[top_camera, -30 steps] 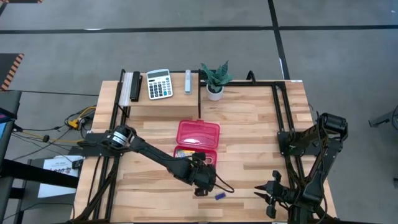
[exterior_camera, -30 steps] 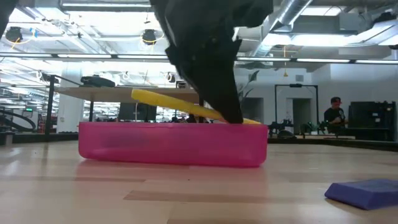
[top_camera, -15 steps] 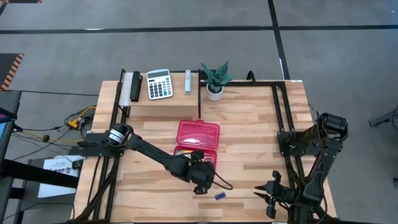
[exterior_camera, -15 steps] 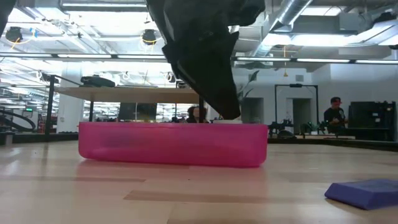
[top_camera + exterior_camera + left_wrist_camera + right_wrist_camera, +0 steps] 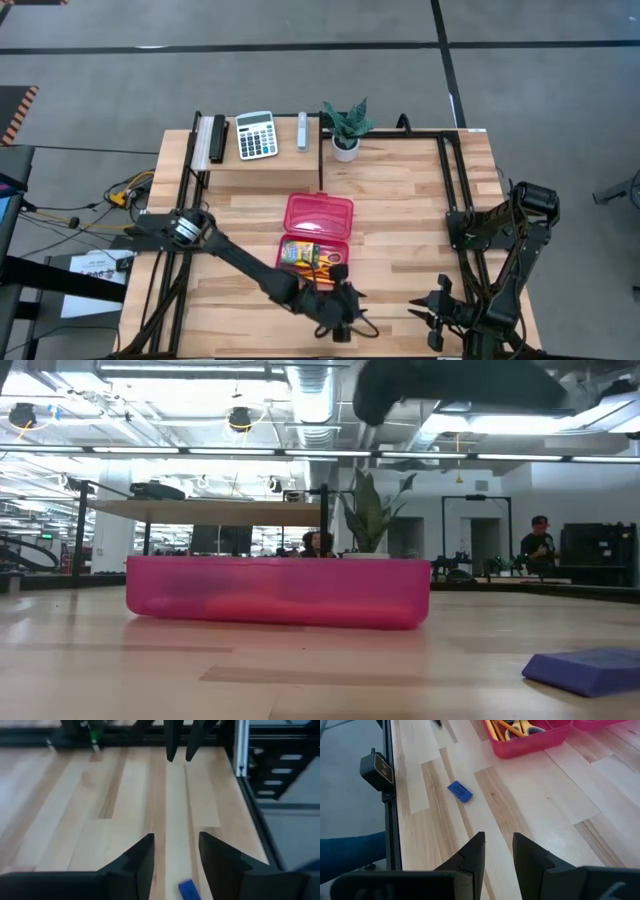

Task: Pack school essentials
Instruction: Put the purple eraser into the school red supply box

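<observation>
The open pink box (image 5: 318, 236) lies mid-table, its tray (image 5: 532, 737) holding yellow-handled scissors (image 5: 527, 726), an orange pencil (image 5: 496, 730) and other stationery. A small blue eraser (image 5: 460, 791) lies flat on the wood between the box and the near edge. My left gripper (image 5: 340, 310) hovers open above that spot; in its wrist view the eraser (image 5: 187, 890) shows just below the gap between the fingers (image 5: 176, 837). My right gripper (image 5: 425, 310) waits open at the near right, touching nothing.
A white calculator (image 5: 256, 134) and a potted plant (image 5: 346, 128) stand along the far edge. Black frame rails (image 5: 455, 190) run down the table's left and right sides. Bare wood lies around the eraser (image 5: 590, 668) and right of the box.
My left gripper has opened and let go of the yellow stick, which was tilted over the box rim and has dropped into the tray. The gripper has then risen and gone toward the near edge, over the blue eraser.
</observation>
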Robot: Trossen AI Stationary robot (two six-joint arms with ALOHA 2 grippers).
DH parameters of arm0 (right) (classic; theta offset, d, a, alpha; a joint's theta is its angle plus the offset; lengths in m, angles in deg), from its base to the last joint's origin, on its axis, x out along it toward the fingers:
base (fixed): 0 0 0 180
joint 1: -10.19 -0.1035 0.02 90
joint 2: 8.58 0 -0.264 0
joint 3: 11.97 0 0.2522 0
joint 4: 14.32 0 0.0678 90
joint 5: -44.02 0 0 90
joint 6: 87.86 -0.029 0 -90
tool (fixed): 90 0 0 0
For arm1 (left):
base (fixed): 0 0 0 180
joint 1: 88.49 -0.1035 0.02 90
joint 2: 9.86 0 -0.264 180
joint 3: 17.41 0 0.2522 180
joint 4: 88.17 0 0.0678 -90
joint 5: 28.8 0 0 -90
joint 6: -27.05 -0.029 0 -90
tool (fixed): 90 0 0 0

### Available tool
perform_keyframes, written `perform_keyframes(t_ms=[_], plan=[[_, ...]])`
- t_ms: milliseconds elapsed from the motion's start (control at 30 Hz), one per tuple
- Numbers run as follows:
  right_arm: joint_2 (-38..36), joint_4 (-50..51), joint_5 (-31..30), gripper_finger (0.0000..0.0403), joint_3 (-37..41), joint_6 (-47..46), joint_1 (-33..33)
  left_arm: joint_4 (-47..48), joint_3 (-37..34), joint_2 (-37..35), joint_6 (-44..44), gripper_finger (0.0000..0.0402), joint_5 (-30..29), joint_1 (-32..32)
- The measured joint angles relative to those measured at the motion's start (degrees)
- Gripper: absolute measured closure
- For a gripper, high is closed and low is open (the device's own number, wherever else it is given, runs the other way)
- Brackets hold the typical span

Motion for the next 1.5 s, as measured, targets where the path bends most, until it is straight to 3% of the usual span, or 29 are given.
perform_keyframes(t_ms=[200, 767, 1167, 1267, 1433, 1500], plan=[[0.0, -0.7, 0.0, 0.0295, 0.0, -0.1, 0.0, -7.1, 0.3, 6.1, -0.3, 0.0253, -7.0, 2.1], [0.1, -3.5, -0.1, 0.0295, 0.0, 0.3, 0.0, -6.6, 0.4, 13.0, 5.6, 0.0252, -12.1, 5.5], [0.1, -3.4, -0.1, 0.0295, 0.0, 0.5, 0.0, -5.7, 0.5, 14.6, 4.4, 0.0256, -7.6, 4.1], [0.1, -3.4, -0.1, 0.0295, 0.0, 0.6, 0.0, -5.5, 0.5, 14.5, 4.6, 0.0282, -5.9, 3.5], [0.1, -3.4, -0.1, 0.0295, 0.0, 0.6, 0.0, -2.0, 0.6, 14.3, 9.0, 0.0373, -1.8, 2.3], [0.1, -3.4, -0.1, 0.0295, 0.0, 0.6, 0.0, -1.7, 0.6, 14.3, 10.1, 0.0392, -0.6, 2.0]])
